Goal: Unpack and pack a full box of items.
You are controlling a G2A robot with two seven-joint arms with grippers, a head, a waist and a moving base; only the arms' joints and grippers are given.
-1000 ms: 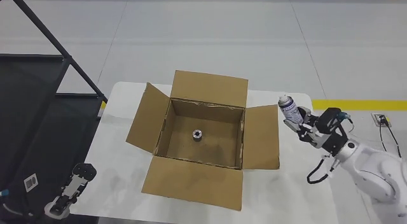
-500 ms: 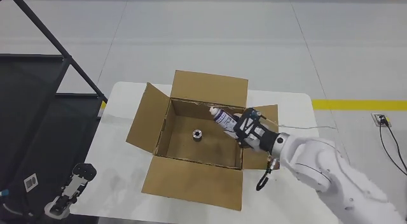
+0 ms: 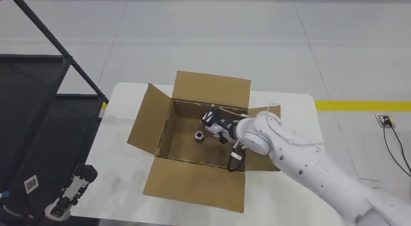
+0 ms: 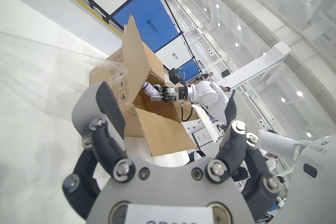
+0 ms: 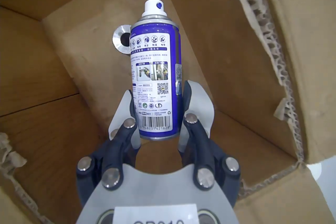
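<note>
Within the last second the right end effector [image 5: 158, 90], clamped on the base of the spray can [image 5: 155, 59], has swung in from beyond the table's [image 3: 119, 181] right edge. It now holds the can nozzle-first inside the open box [image 3: 209, 88], near the metal ring [image 5: 121, 38] on the box floor. Packing looks under way, though I cannot tell whether the can touches the floor yet. The left end effector [image 4: 168, 97], fingers apart, sits by the table's front-left corner.

The spray can [image 5: 175, 51] bears a label [image 5: 151, 67] with barcode [image 5: 155, 121] and QR code [image 5: 162, 88]; the box [image 4: 160, 128] shows handling pictograms [image 4: 121, 85].
</note>
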